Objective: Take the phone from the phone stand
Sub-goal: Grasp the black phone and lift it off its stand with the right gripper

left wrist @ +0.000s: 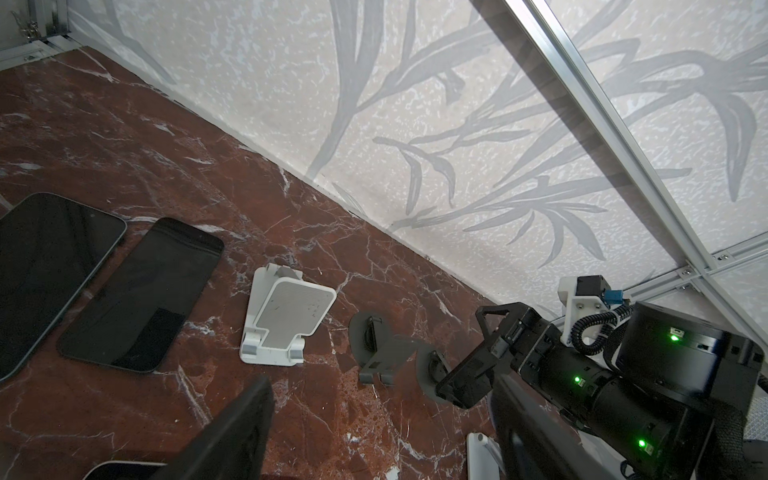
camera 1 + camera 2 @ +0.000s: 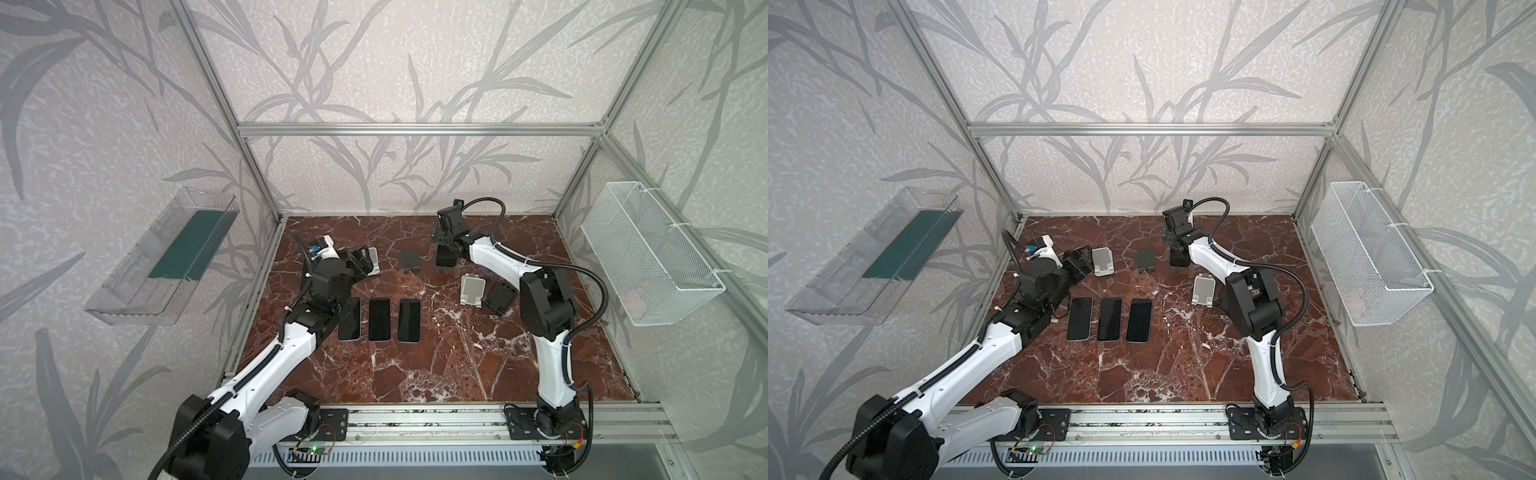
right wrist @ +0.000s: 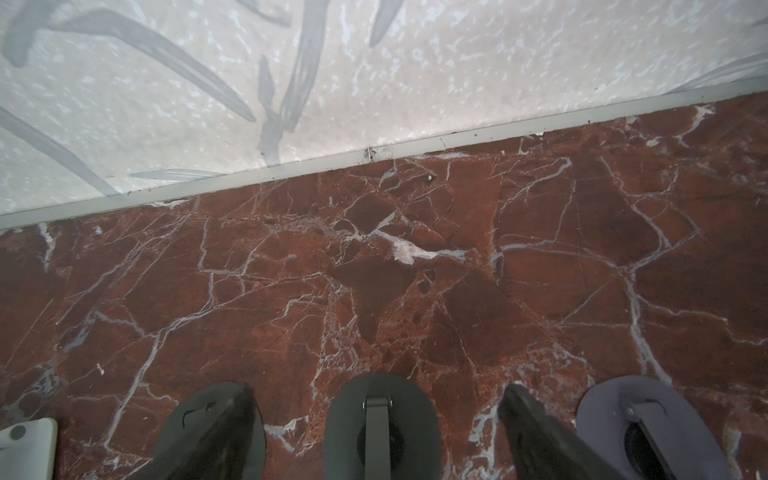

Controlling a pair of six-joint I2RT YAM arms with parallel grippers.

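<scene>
Three glossy black phones lie flat on the veined red marble table, the left gripper gaping beside a white stand, the right gripper spread around a round-based dark phone stand, half cropped.

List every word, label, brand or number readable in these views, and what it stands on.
No readable text in any view.
Phones: screens dark, nothing shown.
White stand and dark stand: no lettering.
Small white mark on the left arm: too small to read.
</scene>
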